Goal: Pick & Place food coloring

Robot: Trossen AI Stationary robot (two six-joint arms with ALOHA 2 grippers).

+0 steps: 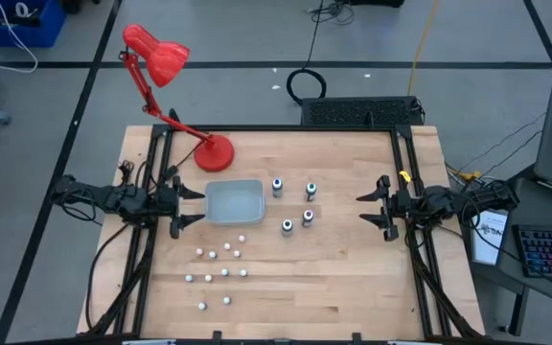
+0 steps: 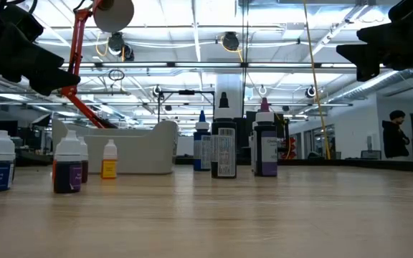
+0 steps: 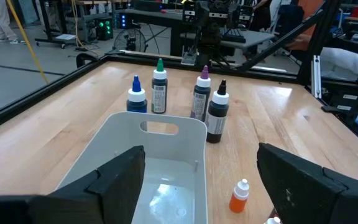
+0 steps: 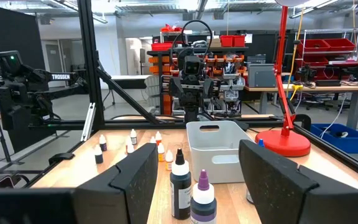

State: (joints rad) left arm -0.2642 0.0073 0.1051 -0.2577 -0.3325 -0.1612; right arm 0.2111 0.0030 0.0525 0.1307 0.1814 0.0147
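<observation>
Nothing is picked yet: both end effectors, left (image 1: 188, 206) at 9 o'clock and right (image 1: 372, 208) at 3, hover open (empty), so next comes reaching a bottle (image 1: 287, 226) beside the tray (image 1: 234, 201).

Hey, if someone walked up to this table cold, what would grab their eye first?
Probably the red desk lamp at the table's far left corner. Next, the translucent tray mid-table, with four taller bottles standing to its right and tiny bottles scattered in front. The left gripper and right gripper wait open at either side.
</observation>
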